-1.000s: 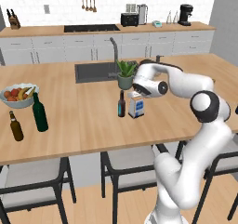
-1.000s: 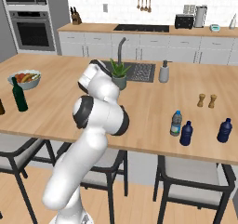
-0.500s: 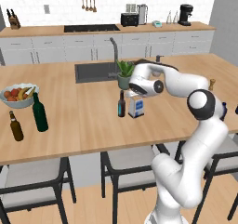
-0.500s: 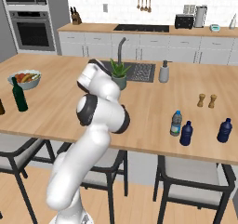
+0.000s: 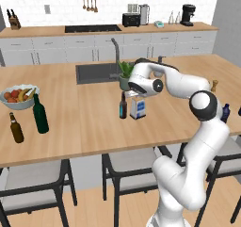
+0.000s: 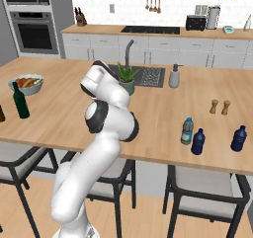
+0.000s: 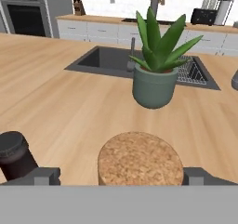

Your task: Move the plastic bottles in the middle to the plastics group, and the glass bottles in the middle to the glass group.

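Your worktop (image 5: 84, 127) carries everything, and the step in hand looks like the first glass pick: the arm (image 5: 181, 82) reaches over the middle, with the pincer (image 7: 118, 175) standing wide, holding nothing, its two tips either side of the cork stopper (image 7: 141, 158) in the hand view.

The square corked bottle (image 5: 138, 107) sits mid-worktop directly under the hand. The slim dark bottle (image 5: 123, 105) stands just beside it at its 9 o'clock, apart but close. Your next move, as I judge it, calls for coming straight down over the stopper and closing on the square bottle's body or neck without brushing that dark neighbour, whose cap (image 7: 13, 148) already shows near one tip in the hand view.

The glass group waits far off at 9 o'clock in the left base view: the tall green bottle (image 5: 40, 114) and the brown bottle (image 5: 16, 127), near the fruit bowl (image 5: 18, 96). The carry there crosses open worktop.

The potted plant (image 5: 126, 75) stands just beyond the two middle bottles at 12 o'clock, in front of the sink (image 5: 94, 73); lift high enough to clear its leaves.

In the right base view, the clear water bottle (image 6: 187, 131) stands touching or nearly touching a dark blue bottle (image 6: 198, 141), with another blue bottle (image 6: 238, 138) further toward 3 o'clock and the two wooden shakers (image 6: 220, 106) behind.
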Robot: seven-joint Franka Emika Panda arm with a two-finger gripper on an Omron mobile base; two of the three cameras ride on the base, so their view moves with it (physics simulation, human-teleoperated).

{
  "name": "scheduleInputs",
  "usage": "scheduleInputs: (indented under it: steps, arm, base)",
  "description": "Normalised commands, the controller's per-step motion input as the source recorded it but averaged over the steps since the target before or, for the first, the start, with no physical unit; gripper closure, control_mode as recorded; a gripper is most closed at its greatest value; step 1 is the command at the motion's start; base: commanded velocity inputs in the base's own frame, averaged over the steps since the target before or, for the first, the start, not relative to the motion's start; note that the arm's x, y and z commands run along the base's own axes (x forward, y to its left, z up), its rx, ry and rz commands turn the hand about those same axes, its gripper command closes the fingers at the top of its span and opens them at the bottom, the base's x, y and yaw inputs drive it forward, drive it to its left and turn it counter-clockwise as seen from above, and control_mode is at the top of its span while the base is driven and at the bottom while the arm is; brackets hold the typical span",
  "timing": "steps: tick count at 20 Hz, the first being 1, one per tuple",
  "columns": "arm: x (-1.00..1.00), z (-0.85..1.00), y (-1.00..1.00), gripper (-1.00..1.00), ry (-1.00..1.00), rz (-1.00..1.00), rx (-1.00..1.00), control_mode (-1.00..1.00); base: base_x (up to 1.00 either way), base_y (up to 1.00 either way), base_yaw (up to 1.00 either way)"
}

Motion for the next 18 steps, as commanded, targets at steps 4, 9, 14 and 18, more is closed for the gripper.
scheduleInputs:
  steps: [4,9,14,18]
  arm:
    - [0.00,0.00,0.00,1.00,0.00,0.00,0.00,-1.00]
    - [0.00,0.00,0.00,1.00,0.00,0.00,0.00,-1.00]
    - [0.00,0.00,0.00,1.00,0.00,0.00,0.00,-1.00]
    - [0.00,0.12,-0.30,1.00,0.00,0.00,0.00,-1.00]
  base:
    - [0.00,0.00,0.00]
    - [0.00,0.00,0.00]
    - [0.00,0.00,0.00]
    - [0.00,0.00,0.00]
